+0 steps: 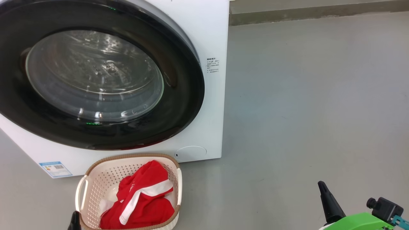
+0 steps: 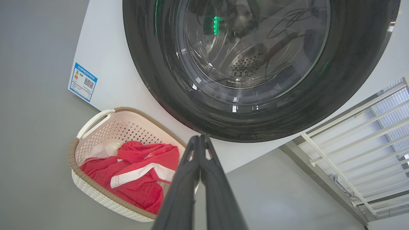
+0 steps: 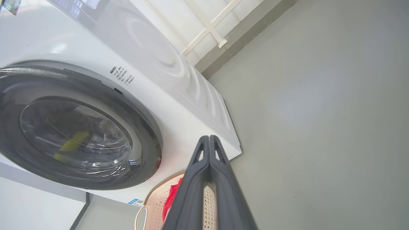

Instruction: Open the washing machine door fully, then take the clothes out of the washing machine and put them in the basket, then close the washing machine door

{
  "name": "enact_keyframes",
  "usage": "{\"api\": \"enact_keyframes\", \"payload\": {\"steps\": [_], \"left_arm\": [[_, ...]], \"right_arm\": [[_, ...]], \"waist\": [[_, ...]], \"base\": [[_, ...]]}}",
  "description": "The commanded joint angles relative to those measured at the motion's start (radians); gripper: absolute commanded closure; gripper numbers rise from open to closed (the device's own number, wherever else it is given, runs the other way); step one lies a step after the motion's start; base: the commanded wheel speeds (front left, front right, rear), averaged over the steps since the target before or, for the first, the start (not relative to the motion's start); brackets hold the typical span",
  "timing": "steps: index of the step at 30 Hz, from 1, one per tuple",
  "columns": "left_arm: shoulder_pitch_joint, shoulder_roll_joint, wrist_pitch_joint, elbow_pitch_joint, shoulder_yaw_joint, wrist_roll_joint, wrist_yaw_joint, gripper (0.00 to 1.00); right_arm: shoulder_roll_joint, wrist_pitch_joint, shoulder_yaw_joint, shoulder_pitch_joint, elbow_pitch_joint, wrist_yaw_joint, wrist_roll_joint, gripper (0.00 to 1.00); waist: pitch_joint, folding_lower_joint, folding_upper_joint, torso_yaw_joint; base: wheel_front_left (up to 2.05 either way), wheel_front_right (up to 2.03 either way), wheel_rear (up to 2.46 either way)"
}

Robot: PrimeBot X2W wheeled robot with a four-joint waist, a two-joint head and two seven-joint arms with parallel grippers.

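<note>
Just in front of the washing machine, the basket holds the clothes; the washing machine door looks closed. Left gripper and right gripper, pinched together, hold nothing, and an unlatched door could swing open.

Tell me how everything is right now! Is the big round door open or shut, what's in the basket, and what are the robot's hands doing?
washing machine door: shut flat against the machine.
washing machine: closed, no red clothes seen through the glass.
basket: upright in front of the machine, with clothes inside.
clothes: crumpled in the basket.
left gripper: shut, holding nothing.
right gripper: shut, holding nothing.
</note>
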Motion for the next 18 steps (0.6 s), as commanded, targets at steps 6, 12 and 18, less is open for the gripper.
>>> {"api": "enact_keyframes", "payload": {"steps": [6,12,18], "left_arm": [[-0.060,0.007,0.023,-0.019,0.025,-0.077,-0.001,1.00],[-0.072,0.006,0.040,-0.019,0.029,-0.134,-0.002,1.00],[-0.084,0.004,0.057,-0.018,0.033,-0.191,-0.002,1.00]], "right_arm": [[-0.005,0.020,-0.011,-0.043,-0.034,-0.001,0.084,1.00],[0.000,0.038,-0.021,-0.047,-0.039,-0.001,0.144,1.00],[0.004,0.056,-0.030,-0.051,-0.043,-0.001,0.204,1.00]], "waist": [[0.000,-0.0001,0.0000,0.005],[0.000,-0.0001,0.0000,0.011],[0.000,-0.0001,0.0000,0.016]], "base": [[0.00,0.00,0.00],[0.00,0.00,0.00],[0.00,0.00,0.00]]}}
